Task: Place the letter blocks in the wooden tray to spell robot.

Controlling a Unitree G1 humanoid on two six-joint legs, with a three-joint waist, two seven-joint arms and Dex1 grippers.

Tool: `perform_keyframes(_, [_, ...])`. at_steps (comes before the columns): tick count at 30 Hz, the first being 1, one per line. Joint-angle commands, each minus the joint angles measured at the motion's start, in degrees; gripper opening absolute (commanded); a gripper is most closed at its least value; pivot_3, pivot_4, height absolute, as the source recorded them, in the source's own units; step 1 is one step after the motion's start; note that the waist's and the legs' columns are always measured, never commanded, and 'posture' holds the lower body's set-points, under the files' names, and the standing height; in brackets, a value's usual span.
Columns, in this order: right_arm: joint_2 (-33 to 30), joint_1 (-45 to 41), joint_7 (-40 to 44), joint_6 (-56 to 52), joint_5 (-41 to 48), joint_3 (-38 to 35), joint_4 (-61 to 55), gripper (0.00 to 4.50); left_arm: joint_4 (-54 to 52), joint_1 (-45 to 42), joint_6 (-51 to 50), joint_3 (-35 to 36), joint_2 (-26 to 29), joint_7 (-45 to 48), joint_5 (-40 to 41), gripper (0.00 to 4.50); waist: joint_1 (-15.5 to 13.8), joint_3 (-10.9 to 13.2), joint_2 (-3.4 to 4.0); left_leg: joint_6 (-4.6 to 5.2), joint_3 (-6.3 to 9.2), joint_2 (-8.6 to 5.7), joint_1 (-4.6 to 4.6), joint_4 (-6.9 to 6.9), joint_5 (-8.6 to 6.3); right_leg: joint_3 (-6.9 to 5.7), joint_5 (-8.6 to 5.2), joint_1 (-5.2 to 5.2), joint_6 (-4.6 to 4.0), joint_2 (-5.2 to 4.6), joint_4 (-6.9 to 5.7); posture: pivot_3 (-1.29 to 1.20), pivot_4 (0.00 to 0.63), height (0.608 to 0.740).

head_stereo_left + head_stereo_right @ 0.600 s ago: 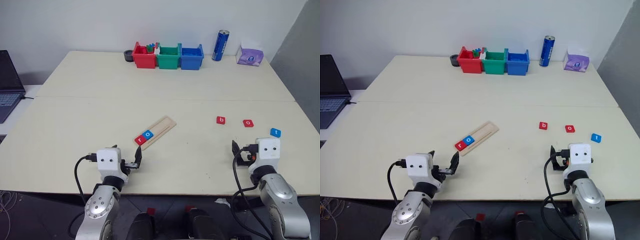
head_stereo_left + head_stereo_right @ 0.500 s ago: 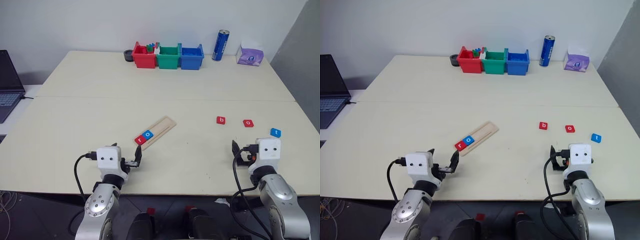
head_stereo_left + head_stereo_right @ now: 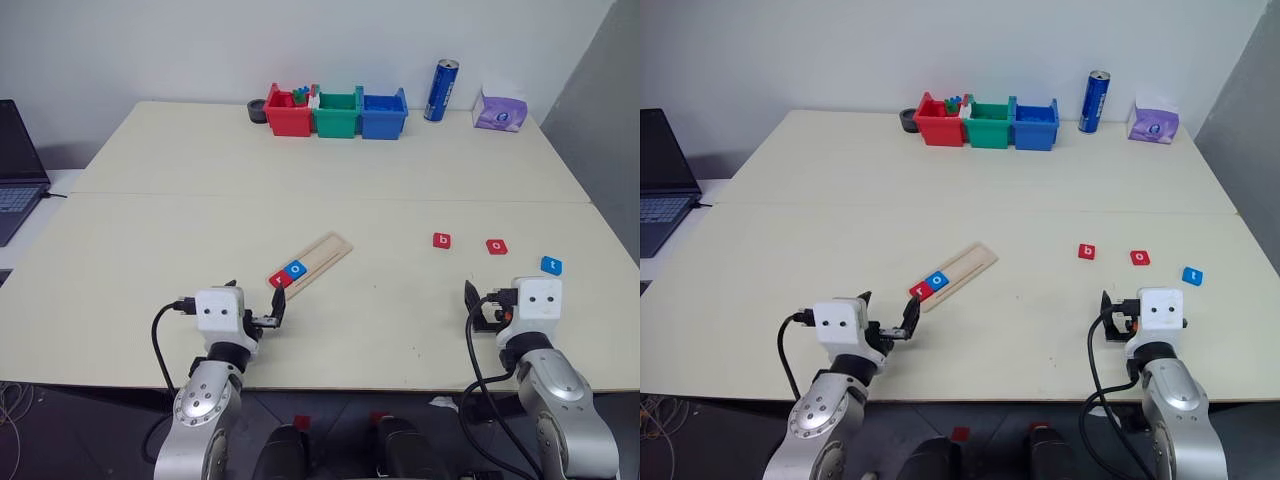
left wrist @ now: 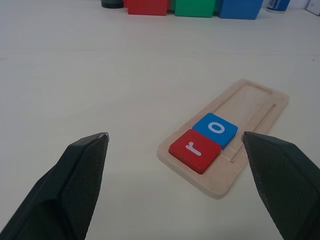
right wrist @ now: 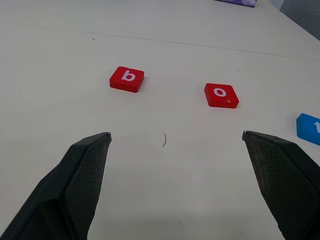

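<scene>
red b block [image 5: 127,79] waiting ahead of the right gripper [image 5: 176,145]
it is lying loose well right of the wooden tray [image 3: 311,260], nearer the right arm; both the right and left gripper [image 4: 175,145] are gaping wide, empty

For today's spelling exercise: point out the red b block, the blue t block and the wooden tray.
red b block [image 5: 127,79], right wrist view, top face.
blue t block [image 3: 551,265], left eye view, top face.
wooden tray [image 4: 260,102], left wrist view, bare groove.

light: bright, even | shadows: soft, faint | glare: slight on tabletop | focus: sharp
</scene>
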State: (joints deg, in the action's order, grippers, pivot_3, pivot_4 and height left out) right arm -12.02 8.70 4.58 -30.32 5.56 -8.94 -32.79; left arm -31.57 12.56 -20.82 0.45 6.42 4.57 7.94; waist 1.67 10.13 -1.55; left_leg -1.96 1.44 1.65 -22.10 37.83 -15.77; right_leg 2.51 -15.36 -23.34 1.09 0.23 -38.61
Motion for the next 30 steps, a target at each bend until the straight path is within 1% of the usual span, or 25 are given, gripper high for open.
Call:
perform_keyframes(1, [-0.1, -0.7, -0.4, 0.5, -0.5, -0.4, -2.1, 4.47, -0.9, -0.6, 1.5, 0.0, -0.3, 0.3, 0.1, 4.50, 0.0, 0.0, 0.00, 0.00, 0.00, 0.00, 0.00, 0.00, 0.00, 0.00, 0.00, 0.00, 0.00, 0.00, 0.00, 0.00, 0.150, 0.740])
perform_keyframes(10, [-0.7, -2.1, 0.3, 0.5, -0.2, -0.5, -1.8, 4.47, -0.3, -0.4, 2.6, 0.3, 0.2, 1.5, 0.3, 4.50, 0.0, 0.0, 0.00, -0.01, 0.00, -0.01, 0.00, 0.00, 0.00, 0.00, 0.00, 0.00, 0.00, 0.02, 0.00, 0.00, 0.150, 0.740])
perform_keyframes(14, [-1.1, -4.2, 0.5, -0.3, 0.4, -1.1, -1.1, 4.47, 0.7, -1.7, 3.0, 0.8, 0.5, 2.4, 0.8, 4.50, 0.0, 0.0, 0.00, -0.01, 0.00, -0.01, 0.01, 0.01, 0.00, 0.00, 0.00, 0.00, 0.00, 0.04, -0.01, 0.00, 0.150, 0.740])
perform_keyframes(16, [-1.7, -6.0, 1.1, -1.1, 1.0, -1.2, -0.9, 4.47, 1.0, -3.4, 3.2, 1.8, 1.5, 3.8, 1.8, 4.50, 0.0, 0.0, -0.01, -0.01, 0.00, -0.03, 0.02, 0.01, 0.00, -0.01, 0.00, 0.00, 0.00, 0.06, -0.03, 0.00, 0.150, 0.740])
perform_keyframes(20, [-4.2, -12.0, 4.1, -4.1, 3.9, -2.5, 0.0, 4.47, 2.1, -8.8, 0.5, 4.2, 5.8, 10.8, 7.9, 4.50, 0.0, 0.0, -0.02, -0.01, 0.01, -0.06, 0.02, 0.02, 0.00, -0.03, 0.01, 0.00, -0.01, 0.16, -0.06, 0.00, 0.150, 0.740])
perform_keyframes(22, [-5.8, -16.2, 7.1, -6.9, 7.7, -3.5, 0.6, 4.47, 2.6, -12.2, -2.5, 5.7, 8.7, 14.3, 11.8, 4.50, 0.1, 0.1, -0.01, -0.01, 0.00, -0.06, 0.03, 0.02, 0.00, -0.04, 0.01, -0.01, -0.01, 0.18, -0.10, 0.00, 0.150, 0.740])
perform_keyframes(23, [-7.5, -18.0, 10.3, -8.1, 10.2, -3.3, 0.5, 4.47, 3.0, -13.6, -3.5, 6.0, 10.4, 16.1, 13.0, 4.50, 0.0, 0.1, -0.01, -0.01, 0.00, -0.06, 0.04, 0.02, 0.00, -0.05, 0.01, -0.01, -0.01, 0.19, -0.11, 0.00, 0.150, 0.740])
perform_keyframes(25, [-10.8, -20.4, 16.7, -10.0, 14.9, -2.6, 0.3, 4.47, 3.9, -15.2, -4.4, 5.7, 13.1, 18.9, 13.9, 4.50, 0.1, 0.1, 0.01, -0.01, -0.01, -0.06, 0.05, 0.01, 0.00, -0.06, 0.01, -0.01, -0.01, 0.21, -0.12, 0.00, 0.150, 0.740])
perform_keyframes(26, [-13.8, -21.6, 22.1, -11.1, 18.4, -1.9, 0.0, 4.47, 4.4, -15.9, -4.7, 5.0, 14.8, 20.9, 14.2, 4.50, 0.1, 0.1, 0.01, 0.00, -0.01, -0.05, 0.07, 0.01, 0.00, -0.07, 0.00, 0.00, -0.01, 0.22, -0.10, 0.00, 0.150, 0.740])
perform_keyframes(28, [-18.4, -24.3, 30.3, -15.1, 26.4, -2.7, 0.8, 4.47, 6.1, -17.7, -4.9, 3.6, 17.6, 24.1, 13.8, 4.50, 0.1, 0.1, 0.02, 0.00, -0.01, -0.04, 0.05, 0.00, -0.01, -0.07, -0.02, 0.00, -0.04, 0.22, -0.07, 0.00, 0.150, 0.740])
perform_keyframes(30, [-21.1, -25.9, 33.9, -17.6, 31.1, -3.5, 1.9, 4.47, 7.4, -18.8, -4.6, 3.0, 18.7, 25.5, 13.7, 4.50, 0.1, 0.2, 0.02, 0.04, 0.01, -0.03, 0.04, 0.00, -0.03, -0.08, -0.03, 0.01, -0.05, 0.22, -0.04, 0.00, 0.150, 0.740])
